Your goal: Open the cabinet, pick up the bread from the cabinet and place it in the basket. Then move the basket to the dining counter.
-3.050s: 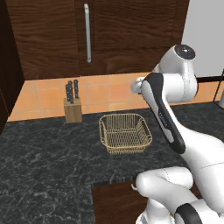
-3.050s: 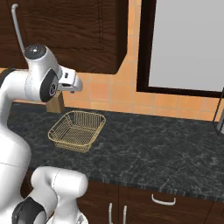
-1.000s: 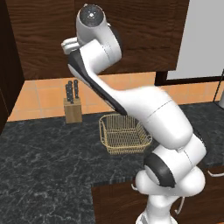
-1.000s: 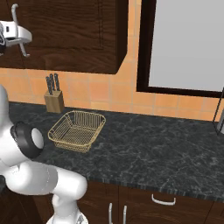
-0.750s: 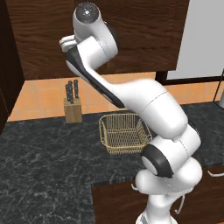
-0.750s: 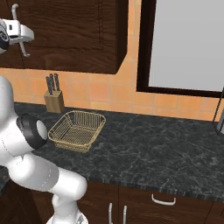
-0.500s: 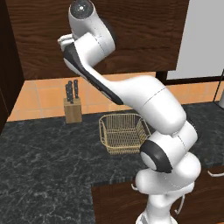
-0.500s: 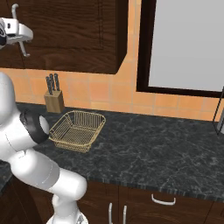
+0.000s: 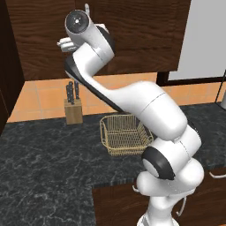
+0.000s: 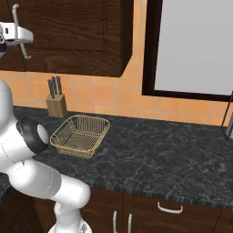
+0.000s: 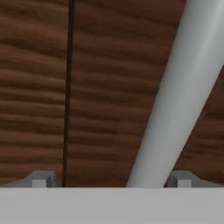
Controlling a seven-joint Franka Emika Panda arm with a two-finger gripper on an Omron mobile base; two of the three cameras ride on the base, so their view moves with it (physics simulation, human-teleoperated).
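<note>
Arm raised high against the cabinet (image 9: 137, 35), doors shut. In the hand view, gripper (image 11: 111, 179) spread wide, fingertips (image 11: 41, 178) either side of the silver bar handle (image 11: 179, 96), which runs slantwise between them, nearer one tip; contact unclear. Door seam dark beside it. Basket (image 9: 125, 133) on the black speckled counter (image 10: 173, 159), apart from the knife block (image 9: 73, 108) at the orange tiled wall.

arm raised high | pincer (image 11: 111, 179) fingers spread apart | wrist rolled
</note>
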